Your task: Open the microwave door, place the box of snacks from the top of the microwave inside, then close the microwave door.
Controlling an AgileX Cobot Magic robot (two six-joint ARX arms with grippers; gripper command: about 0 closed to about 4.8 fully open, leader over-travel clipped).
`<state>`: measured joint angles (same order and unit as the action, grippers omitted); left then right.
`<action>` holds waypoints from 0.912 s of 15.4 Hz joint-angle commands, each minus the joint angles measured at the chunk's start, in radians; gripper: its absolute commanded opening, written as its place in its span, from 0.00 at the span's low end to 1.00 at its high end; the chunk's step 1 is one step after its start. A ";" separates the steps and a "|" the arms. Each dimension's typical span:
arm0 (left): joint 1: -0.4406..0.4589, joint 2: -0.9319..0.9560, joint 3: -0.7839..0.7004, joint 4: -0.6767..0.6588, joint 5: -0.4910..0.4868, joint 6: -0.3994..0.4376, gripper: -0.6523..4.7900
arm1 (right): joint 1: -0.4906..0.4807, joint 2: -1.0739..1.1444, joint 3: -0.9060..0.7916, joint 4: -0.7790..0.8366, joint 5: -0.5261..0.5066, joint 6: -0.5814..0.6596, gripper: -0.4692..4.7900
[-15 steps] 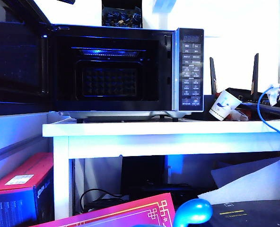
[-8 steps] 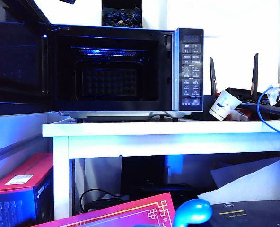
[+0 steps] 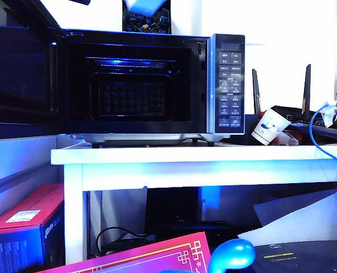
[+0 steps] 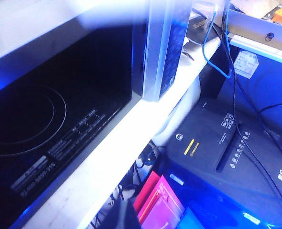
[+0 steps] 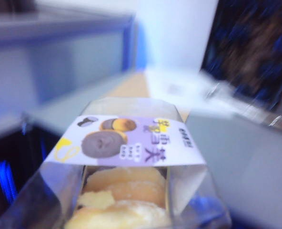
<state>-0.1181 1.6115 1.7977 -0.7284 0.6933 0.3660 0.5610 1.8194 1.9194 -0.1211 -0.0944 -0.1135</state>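
From my exterior cam, left to right: microwave door swung wide open at far left, glossy black. Next, microwave on the white desk, cavity lit blue, nothing inside that I can see. On top sits a black box w/ blue wrappers; a pale blurred shape right above it at the frame edge, can't ID it. Button panel on the right, paper cup tipped beside it.

Left pincer: can't make it out for sure in any cam; its wrist cam looks down on the door glass and desk edge.

Right pincer: fingers not visible, so can't tell the opening. Box of snacks fills its wrist cam close-up, purple label, pale yellow cakes inside; looks carried, grip itself unseen.
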 commanded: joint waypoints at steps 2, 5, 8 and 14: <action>0.001 -0.004 0.002 0.020 0.007 0.001 0.11 | 0.023 -0.009 -0.135 0.141 -0.016 0.008 0.59; 0.001 -0.004 0.002 0.019 0.006 0.000 0.11 | 0.025 0.001 -0.280 0.302 -0.016 0.010 0.59; 0.001 -0.004 0.002 0.019 0.007 0.000 0.11 | 0.024 0.046 -0.344 0.388 -0.014 0.010 0.59; 0.001 -0.004 0.002 0.016 0.007 0.000 0.11 | 0.023 0.272 -0.344 0.693 0.110 0.043 0.59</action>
<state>-0.1177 1.6115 1.7969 -0.7193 0.6933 0.3660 0.5838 2.0884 1.5681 0.4652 -0.0326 -0.0772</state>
